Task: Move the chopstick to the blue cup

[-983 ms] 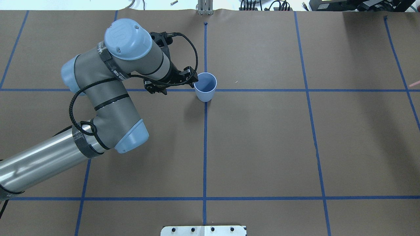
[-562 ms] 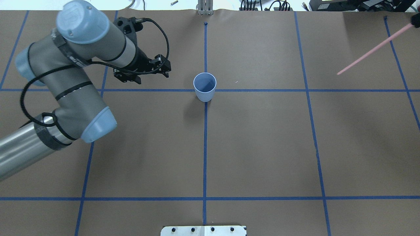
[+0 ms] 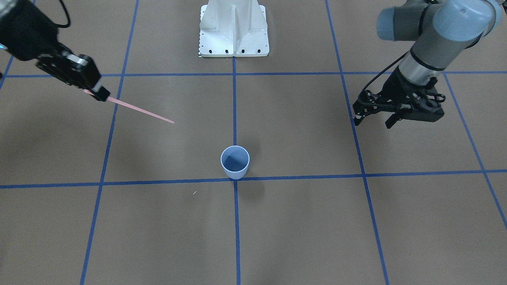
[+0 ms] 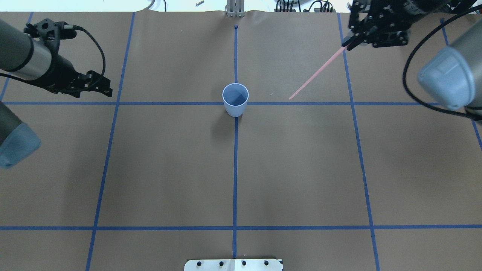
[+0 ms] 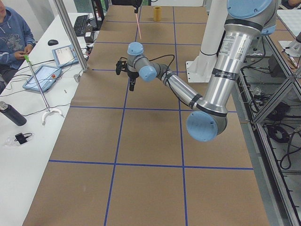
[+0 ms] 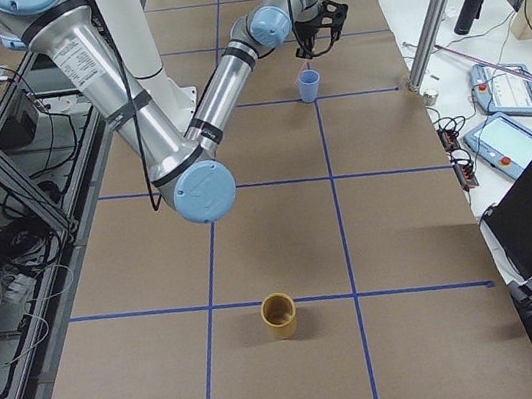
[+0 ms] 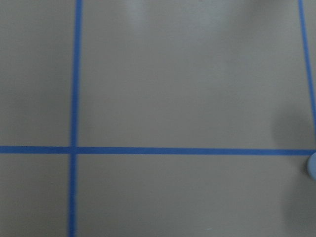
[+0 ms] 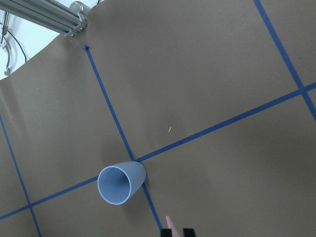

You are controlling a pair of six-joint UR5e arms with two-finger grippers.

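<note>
The blue cup [image 4: 235, 99] stands upright on the centre tape line, and shows too in the front view [image 3: 235, 162] and the right wrist view [image 8: 121, 182]. My right gripper [image 4: 347, 43] is shut on one end of the pale pink chopstick [image 4: 316, 73] and holds it in the air, slanting down toward the cup. Its free tip ends well to the right of the cup. The stick also shows in the front view [image 3: 138, 111]. My left gripper [image 4: 107, 87] is open and empty, far left of the cup, and shows in the front view [image 3: 372, 118].
A yellow-brown cup [image 6: 279, 315] stands far out toward the table's right end. The white robot base plate [image 3: 233, 35] is at the near edge. A tiny white fleck [image 4: 270, 93] lies right of the blue cup. Blue tape lines grid the brown table.
My left arm has drawn back to the left, away from the cup. My right arm has come in from the right, carrying the chopstick toward the cup.
</note>
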